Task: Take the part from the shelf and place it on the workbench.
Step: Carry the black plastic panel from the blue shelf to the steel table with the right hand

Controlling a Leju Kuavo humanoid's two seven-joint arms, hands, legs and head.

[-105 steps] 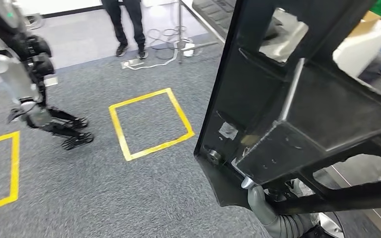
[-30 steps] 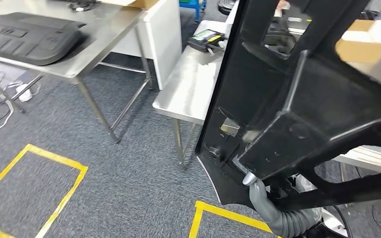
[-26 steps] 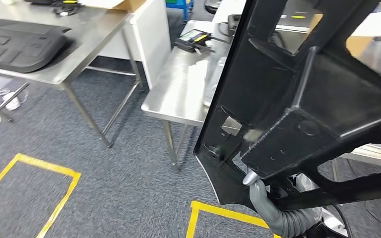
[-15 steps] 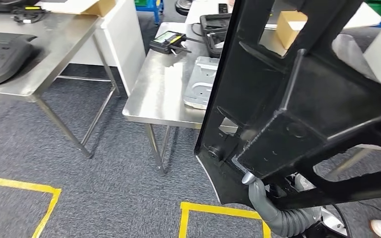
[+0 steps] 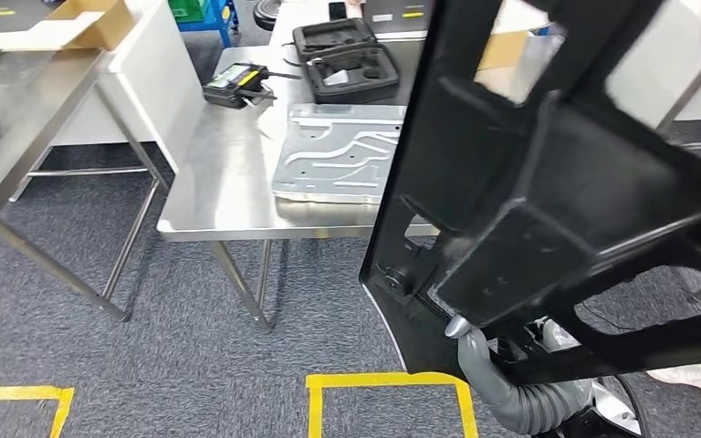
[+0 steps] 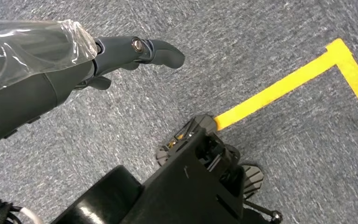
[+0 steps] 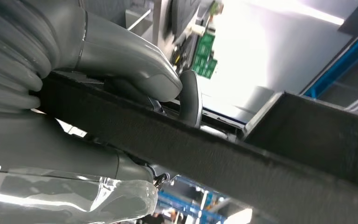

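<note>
A large black moulded part (image 5: pixel 548 182) with cut-out openings stands upright close in front of me and covers the right half of the head view. My right hand (image 5: pixel 488 374) grips its lower edge from below. In the right wrist view the grey thumb and fingers (image 7: pixel 98 60) clamp over the part's dark rim (image 7: pixel 214 154). My left hand (image 6: pixel 74 70) hangs over the grey carpet with its fingers apart and nothing in them. A steel workbench (image 5: pixel 210 201) stands ahead, partly hidden behind the part.
On the workbench lie a pressed metal plate (image 5: pixel 333 164), an open black case (image 5: pixel 347 59) and a small black device (image 5: pixel 237 84). A second steel table (image 5: pixel 18 119) and a cardboard box (image 5: pixel 82 23) stand to the left. Yellow floor tape (image 5: pixel 383 383) lies below; a person's shoe (image 5: pixel 694 376) is at the right.
The camera has turned: the floor with yellow squares gave way to the steel tables, and the workbench now lies nearer and more central. The part stays in my right hand's grip.
</note>
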